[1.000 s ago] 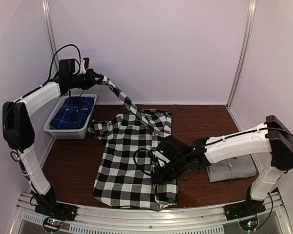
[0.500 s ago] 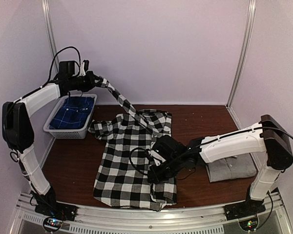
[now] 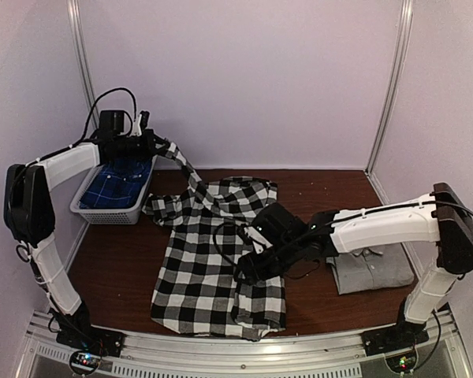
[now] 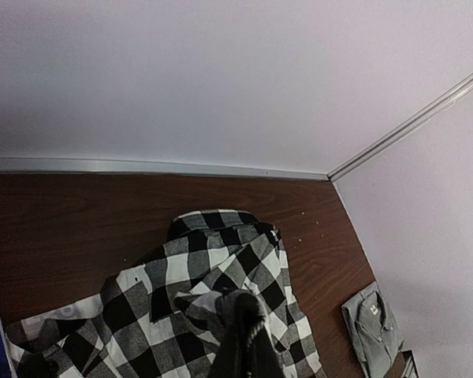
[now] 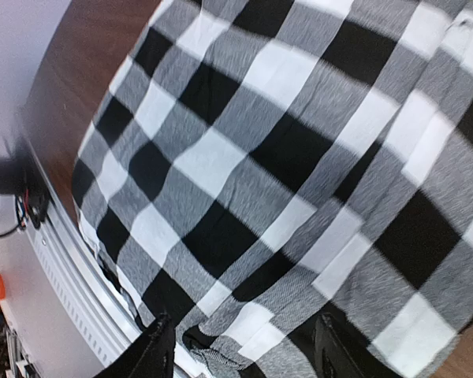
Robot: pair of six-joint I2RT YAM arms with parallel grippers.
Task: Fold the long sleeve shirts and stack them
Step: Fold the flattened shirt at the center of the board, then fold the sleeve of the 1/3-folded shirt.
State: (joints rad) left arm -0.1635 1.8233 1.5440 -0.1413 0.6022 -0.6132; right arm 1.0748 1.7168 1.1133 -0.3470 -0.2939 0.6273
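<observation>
The black-and-white checked shirt point(image 3: 209, 260) lies spread on the brown table, its right side folded inward. My left gripper point(image 3: 155, 145) is raised at the back left, above the basket, shut on the shirt's sleeve point(image 3: 185, 167), which hangs slack down to the right shoulder. In the left wrist view the bunched sleeve point(image 4: 241, 315) covers the fingers. My right gripper point(image 3: 249, 268) hovers low over the folded right side, open, with checked cloth point(image 5: 244, 197) below and nothing gripped between its fingers point(image 5: 153, 350). The grey shirt point(image 3: 372, 269) lies folded at the right.
A white basket point(image 3: 110, 211) holding a blue checked garment point(image 3: 120, 179) stands at the back left, under my left arm. The grey shirt point(image 4: 374, 327) also shows near the right wall. A metal rail point(image 3: 221, 346) runs along the table's near edge.
My right gripper has opened, letting go of the shirt's folded right side, and shifted slightly towards the back. My left gripper has dropped a little with the sleeve still in it.
</observation>
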